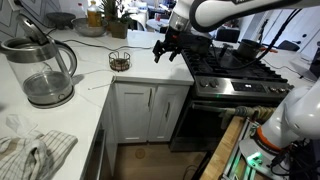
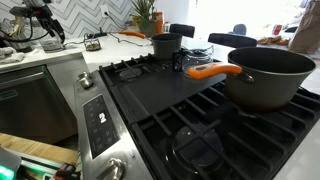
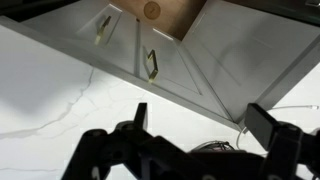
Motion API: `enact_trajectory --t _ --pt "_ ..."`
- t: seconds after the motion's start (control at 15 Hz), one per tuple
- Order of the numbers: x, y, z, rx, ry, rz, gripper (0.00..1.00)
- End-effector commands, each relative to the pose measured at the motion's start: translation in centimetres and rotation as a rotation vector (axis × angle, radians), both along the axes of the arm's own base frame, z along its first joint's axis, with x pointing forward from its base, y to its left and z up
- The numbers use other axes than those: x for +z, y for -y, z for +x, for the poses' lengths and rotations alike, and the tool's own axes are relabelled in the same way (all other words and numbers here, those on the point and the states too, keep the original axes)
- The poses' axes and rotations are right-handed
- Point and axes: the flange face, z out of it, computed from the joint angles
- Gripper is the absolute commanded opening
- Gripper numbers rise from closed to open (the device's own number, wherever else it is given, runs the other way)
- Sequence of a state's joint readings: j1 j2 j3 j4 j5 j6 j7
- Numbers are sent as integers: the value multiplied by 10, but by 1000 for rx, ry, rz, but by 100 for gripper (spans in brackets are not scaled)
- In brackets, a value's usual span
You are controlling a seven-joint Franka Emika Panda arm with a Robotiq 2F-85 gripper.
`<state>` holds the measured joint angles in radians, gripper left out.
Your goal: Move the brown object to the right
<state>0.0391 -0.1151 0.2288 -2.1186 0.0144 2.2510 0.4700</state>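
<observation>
The brown object (image 1: 120, 61) is a small round dark wire basket standing upright on the white counter (image 1: 95, 95), to the right of the glass kettle. In the wrist view only part of its rim (image 3: 203, 150) shows, low between the fingers and partly hidden by the gripper body. My gripper (image 1: 170, 50) hangs open and empty above the counter, to the right of the basket and close to the stove's edge, not touching it. Its two fingers are spread wide in the wrist view (image 3: 203, 118). It also shows far off at the top left of an exterior view (image 2: 48, 26).
A large clear glass kettle (image 1: 42, 68) stands at the counter's left. A gas stove (image 1: 235, 68) adjoins the counter on the right. A dark pot with an orange handle (image 2: 270, 75) sits on a burner. A striped cloth (image 1: 35, 155) lies in front. White cabinet doors (image 3: 150, 60) are below.
</observation>
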Motion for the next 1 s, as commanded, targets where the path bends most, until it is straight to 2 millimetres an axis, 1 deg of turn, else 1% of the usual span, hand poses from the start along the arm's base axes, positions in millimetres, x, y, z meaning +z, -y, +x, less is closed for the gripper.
enact_trajectory --t 0.0,0.27,0.53,0.73,0.93 --pt "-1 0 2 -1 -2 1 100" --pt "-1 -2 2 -2 -2 2 100" --pt "-8 -2 41 -202 90 42 100" --pt "-19 -5 67 -284 134 60 100" --pt "-33 1 95 -380 147 66 100"
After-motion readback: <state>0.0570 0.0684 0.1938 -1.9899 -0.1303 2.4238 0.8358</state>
